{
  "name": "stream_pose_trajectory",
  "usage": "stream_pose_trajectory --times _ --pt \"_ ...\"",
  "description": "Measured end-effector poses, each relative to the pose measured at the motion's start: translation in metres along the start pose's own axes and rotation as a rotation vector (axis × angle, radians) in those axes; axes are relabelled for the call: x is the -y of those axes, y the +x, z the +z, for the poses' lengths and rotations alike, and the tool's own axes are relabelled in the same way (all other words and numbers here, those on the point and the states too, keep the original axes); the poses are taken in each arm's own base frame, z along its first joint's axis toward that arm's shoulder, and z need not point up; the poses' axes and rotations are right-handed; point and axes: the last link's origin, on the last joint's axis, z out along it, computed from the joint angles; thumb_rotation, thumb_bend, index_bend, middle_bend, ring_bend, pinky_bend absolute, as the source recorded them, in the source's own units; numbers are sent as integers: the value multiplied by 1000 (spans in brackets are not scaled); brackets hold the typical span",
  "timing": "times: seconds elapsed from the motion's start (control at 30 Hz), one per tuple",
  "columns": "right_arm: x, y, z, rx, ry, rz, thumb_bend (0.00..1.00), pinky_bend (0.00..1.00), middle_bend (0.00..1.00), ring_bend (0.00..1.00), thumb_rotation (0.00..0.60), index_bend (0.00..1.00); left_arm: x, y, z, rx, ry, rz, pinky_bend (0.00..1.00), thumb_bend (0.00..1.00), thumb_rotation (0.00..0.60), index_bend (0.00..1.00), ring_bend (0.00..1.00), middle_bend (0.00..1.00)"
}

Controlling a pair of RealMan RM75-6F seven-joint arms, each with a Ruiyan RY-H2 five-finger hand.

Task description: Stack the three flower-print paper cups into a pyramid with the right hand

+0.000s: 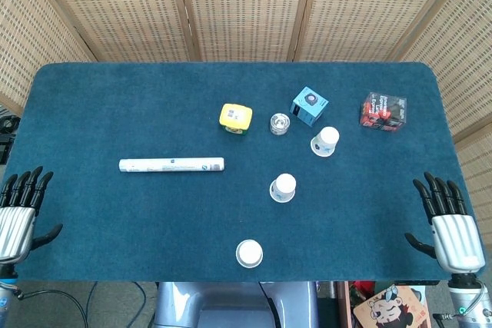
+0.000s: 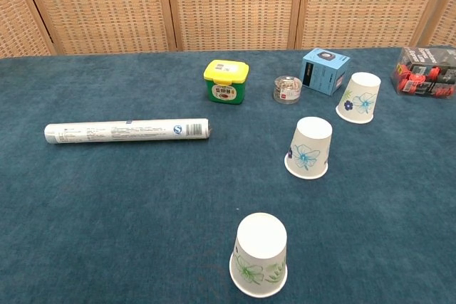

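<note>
Three flower-print paper cups stand upside down and apart on the blue table. The near cup has a green flower. In the middle is a second cup, and the far cup stands by the blue box. My right hand hovers at the table's right front edge, fingers spread and holding nothing, far from all cups. At the left front edge my left hand is equally open. Neither hand appears in the chest view.
A white paper roll lies left of centre. A yellow-lidded green jar, a small clear container and a blue box line the back. A dark red-printed box sits far right.
</note>
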Motion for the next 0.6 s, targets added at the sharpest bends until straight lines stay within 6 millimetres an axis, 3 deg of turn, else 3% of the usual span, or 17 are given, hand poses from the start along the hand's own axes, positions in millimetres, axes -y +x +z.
stream_pose_trajectory --times 0.6 --pt "1 1 -1 10 1 10 121 0 0 0 600 0 -1 1 -1 9 0 2 0 208 600 0 0 0"
